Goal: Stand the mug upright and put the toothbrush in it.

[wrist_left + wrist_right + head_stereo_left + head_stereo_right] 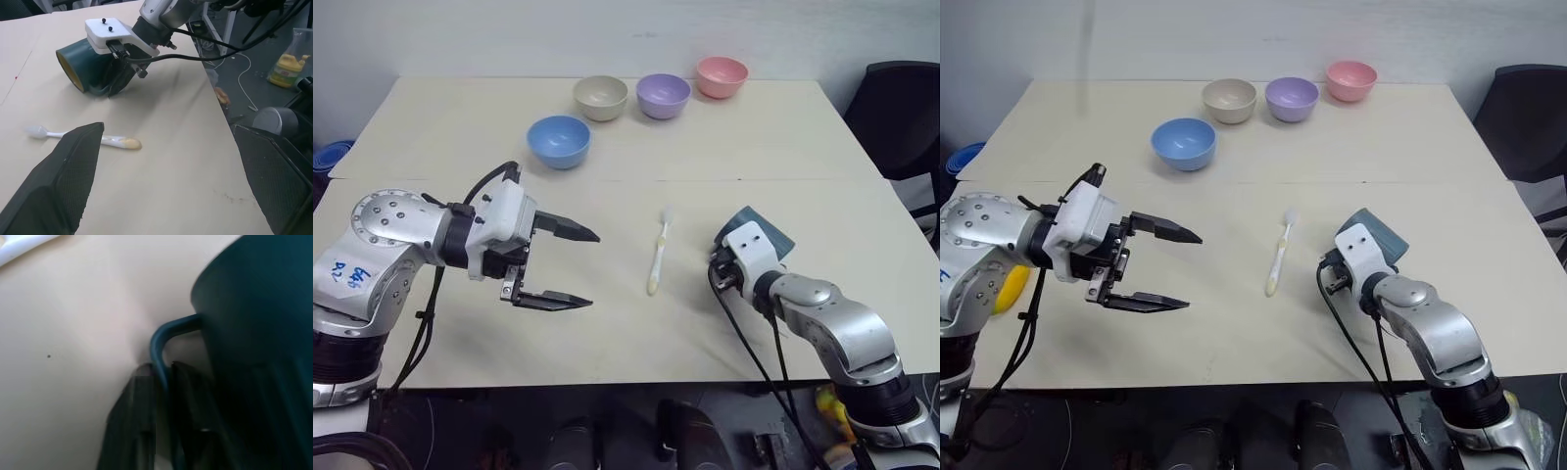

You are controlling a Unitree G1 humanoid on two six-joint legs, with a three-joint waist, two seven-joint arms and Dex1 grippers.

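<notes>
Slate-blue mug [90,68] on its side — handle pinched by right hand [164,382].

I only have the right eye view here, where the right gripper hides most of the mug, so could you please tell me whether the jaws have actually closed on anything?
Observer: Yes. In the right wrist view the right gripper has its jaws shut on the mug's loop handle.
Operator: Thank you. Is the mug upright yet?
Observer: No. The left wrist view shows the mug lying on its side on the table, its yellowish mouth open sideways.
Operator: And is the toothbrush touching the mug?
Observer: No. The toothbrush lies flat on the table, apart from the mug, with bare tabletop between them.
</notes>
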